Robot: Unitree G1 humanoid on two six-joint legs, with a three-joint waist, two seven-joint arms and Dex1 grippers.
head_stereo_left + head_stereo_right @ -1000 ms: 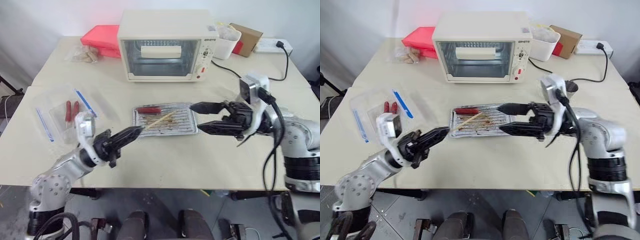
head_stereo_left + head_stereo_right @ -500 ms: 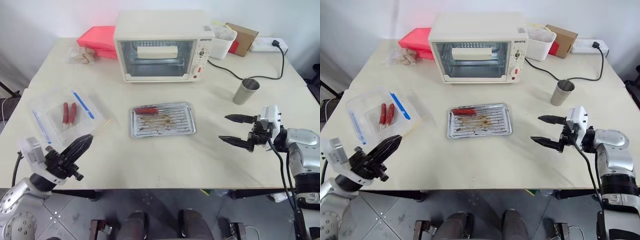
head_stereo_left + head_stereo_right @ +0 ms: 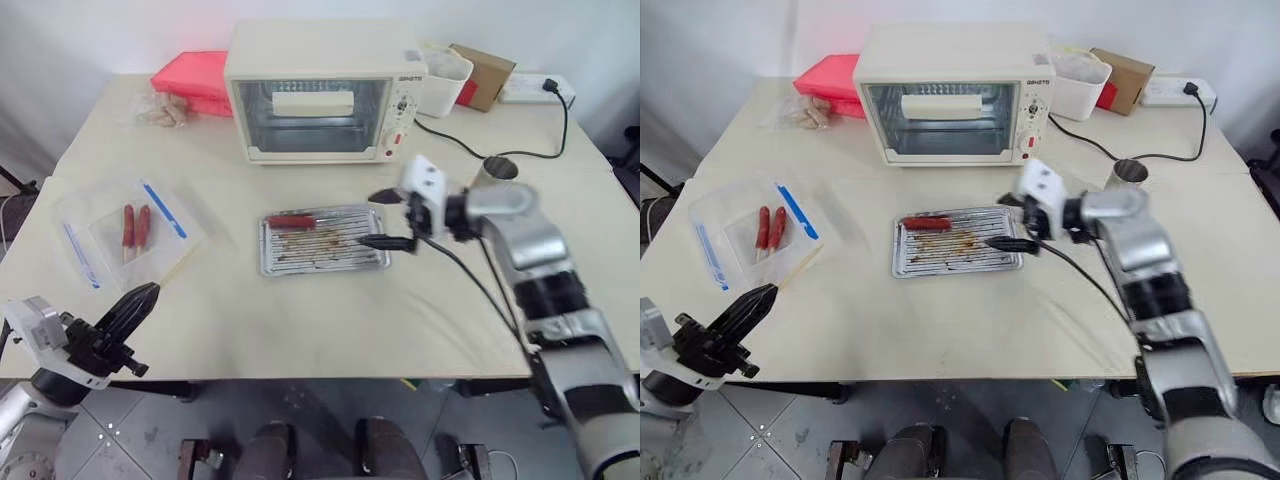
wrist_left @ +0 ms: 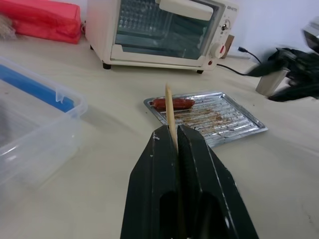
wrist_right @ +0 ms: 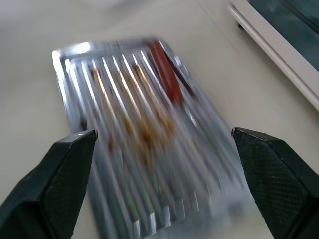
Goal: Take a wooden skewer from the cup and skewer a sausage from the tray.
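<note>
toaster oven (image 3: pixel 320 92), red box (image 3: pixel 190 80), sausage bag (image 3: pixel 130 228)

Shiny ridged metal tray (image 3: pixel 322 240), pale wooden skewer (image 4: pixel 170 110), clear plastic bag (image 3: pixel 125 230), matt cream tabletop (image 3: pixel 300 320)

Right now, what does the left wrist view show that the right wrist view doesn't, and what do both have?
Left wrist view: the left pincer shut on a thin pale wooden skewer, most of a cream toaster oven with its glass door and knobs, a clear plastic tub with a blue strip, a red box, and the shiny metal cup beside the other pincer.

Right wrist view: the right pincer, open wide, close above the tray.

Both: the ridged, grease-stained silver tray with the slim dark-red sausage in it, on the pale table.
</note>
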